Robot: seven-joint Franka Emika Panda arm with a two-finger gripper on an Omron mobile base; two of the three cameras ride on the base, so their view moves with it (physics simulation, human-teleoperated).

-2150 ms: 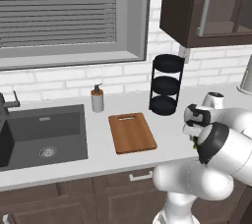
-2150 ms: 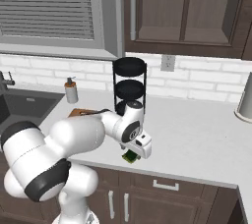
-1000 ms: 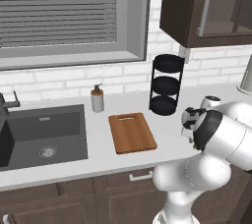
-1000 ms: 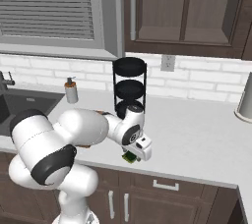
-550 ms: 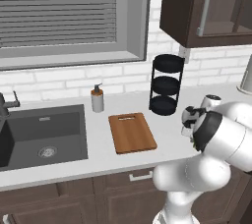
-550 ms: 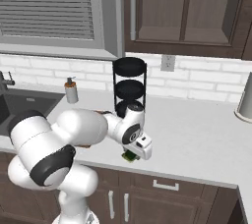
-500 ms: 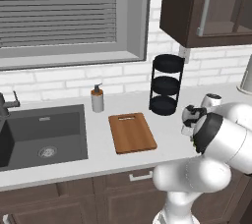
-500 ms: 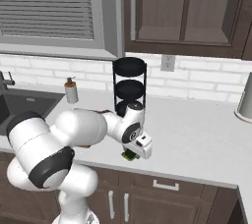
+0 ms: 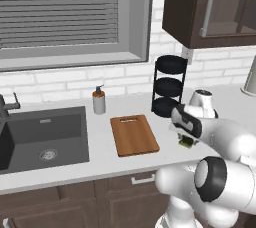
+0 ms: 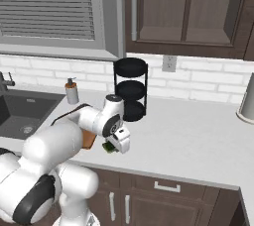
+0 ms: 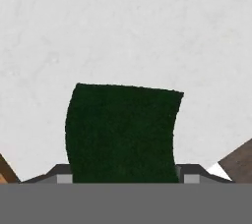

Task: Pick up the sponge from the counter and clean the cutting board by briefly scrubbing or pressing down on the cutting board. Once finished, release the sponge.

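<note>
So the small dark green blocky sponge [image 11: 123, 132] sits between the jaws [image 11: 123, 176], low over the light grey counter [image 10: 198, 136], looks gripped; the flat reddish-brown wooden cutting board [image 9: 133, 134] lies to its left

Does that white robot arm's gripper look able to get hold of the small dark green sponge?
Probably yes: the gripper is right over the small dark green sponge, a finger at each side, nothing between them on the light grey counter.
</note>
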